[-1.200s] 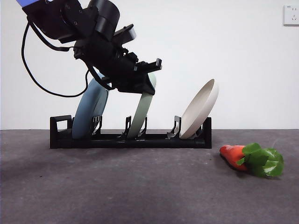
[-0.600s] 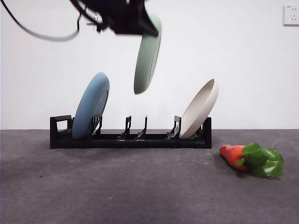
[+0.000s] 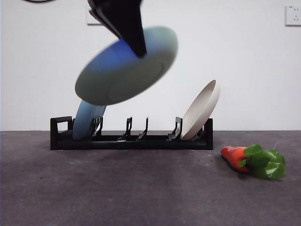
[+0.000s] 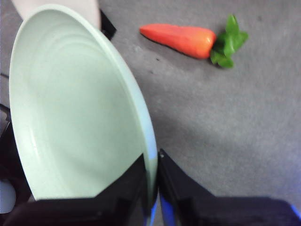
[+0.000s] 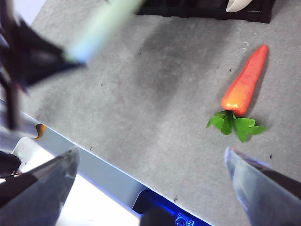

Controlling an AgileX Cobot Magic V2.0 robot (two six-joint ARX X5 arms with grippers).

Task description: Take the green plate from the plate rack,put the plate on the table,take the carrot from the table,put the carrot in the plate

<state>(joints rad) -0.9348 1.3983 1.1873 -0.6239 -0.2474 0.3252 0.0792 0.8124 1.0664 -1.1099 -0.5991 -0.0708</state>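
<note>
The left pincer (image 4: 151, 188) is clamped on the big, round, pale green plate (image 3: 127, 66), high above the long black plate rack (image 3: 131, 140). Next, it should lay the plate flat on the dark grey desk (image 3: 141, 188). The right pincer (image 5: 150, 188) waits, wide apart.

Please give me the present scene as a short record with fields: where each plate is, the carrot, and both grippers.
green plate: in the air above the plate rack, tilted, rim pinched by the left gripper
light blue plate: standing in the rack, handle end
cream plate: leaning in the rack, other end
carrot: lying on the table, untouched
right gripper: open, above the table near the carrot
</note>
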